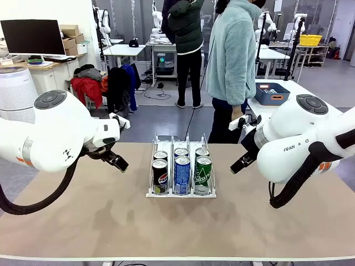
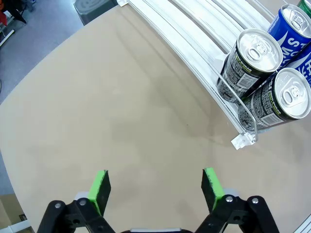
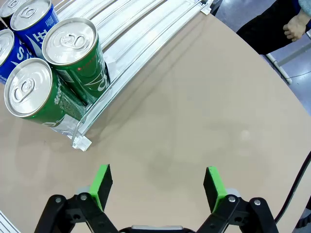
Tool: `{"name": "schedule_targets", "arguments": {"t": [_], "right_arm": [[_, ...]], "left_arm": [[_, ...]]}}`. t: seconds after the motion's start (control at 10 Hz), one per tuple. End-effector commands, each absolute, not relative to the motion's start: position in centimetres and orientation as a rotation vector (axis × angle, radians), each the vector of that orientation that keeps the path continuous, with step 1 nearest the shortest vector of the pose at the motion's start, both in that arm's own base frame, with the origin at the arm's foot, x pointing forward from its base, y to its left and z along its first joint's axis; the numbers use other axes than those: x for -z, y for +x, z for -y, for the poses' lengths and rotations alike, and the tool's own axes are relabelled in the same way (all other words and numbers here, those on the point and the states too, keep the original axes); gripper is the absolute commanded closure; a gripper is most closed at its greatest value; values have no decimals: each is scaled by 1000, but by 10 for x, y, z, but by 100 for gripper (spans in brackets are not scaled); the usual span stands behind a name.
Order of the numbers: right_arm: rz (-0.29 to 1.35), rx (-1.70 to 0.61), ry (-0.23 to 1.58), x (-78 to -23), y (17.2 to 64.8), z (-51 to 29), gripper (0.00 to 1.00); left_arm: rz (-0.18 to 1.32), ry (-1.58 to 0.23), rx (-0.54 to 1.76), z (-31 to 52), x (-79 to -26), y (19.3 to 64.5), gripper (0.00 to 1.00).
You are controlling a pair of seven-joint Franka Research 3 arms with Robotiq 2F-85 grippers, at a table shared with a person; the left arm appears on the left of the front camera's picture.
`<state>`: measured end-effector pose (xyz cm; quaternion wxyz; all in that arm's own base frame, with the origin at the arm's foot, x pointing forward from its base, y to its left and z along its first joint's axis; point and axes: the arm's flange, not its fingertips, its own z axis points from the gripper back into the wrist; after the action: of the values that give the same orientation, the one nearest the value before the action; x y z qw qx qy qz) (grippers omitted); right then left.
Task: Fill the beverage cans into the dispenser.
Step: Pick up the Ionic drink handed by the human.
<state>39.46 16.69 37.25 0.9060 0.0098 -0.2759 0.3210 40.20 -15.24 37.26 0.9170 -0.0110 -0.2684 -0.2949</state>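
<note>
- Seemingly a pause in loading: every can in sight is already racked, so a further can would have to be supplied before any grasp.
- The left gripper (image 1: 119, 163) and right gripper (image 1: 238, 165) are held wide apart and empty, flanking the white-based wire-lane dispenser (image 1: 166, 194) at the middle of the beige table (image 1: 83, 221).
- Its three lanes are filled two deep: dark patterned metal cans (image 1: 160, 176) left, blue cans (image 1: 182, 174) middle, green cans (image 1: 203, 174) right.

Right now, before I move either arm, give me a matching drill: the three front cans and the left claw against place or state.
Things:
1. black front can
2. blue front can
3. green front can
4. left claw

Place or state:
A. middle lane of the dispenser
B. open, above the table
C. right lane
D. left lane

Pairs: 1-D, 2-A, 3-C, 4-B
</note>
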Motion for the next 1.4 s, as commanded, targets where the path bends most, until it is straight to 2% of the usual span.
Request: {"name": "schedule_targets", "arguments": {"t": [0.0, 1.3], "right_arm": [[570, -662, 21, -372, 395, -167, 0], [570, -662, 21, -372, 395, -167, 0]], "left_arm": [[552, -23, 604, 151, -373, 402, 0], [552, -23, 604, 151, -373, 402, 0]]}}
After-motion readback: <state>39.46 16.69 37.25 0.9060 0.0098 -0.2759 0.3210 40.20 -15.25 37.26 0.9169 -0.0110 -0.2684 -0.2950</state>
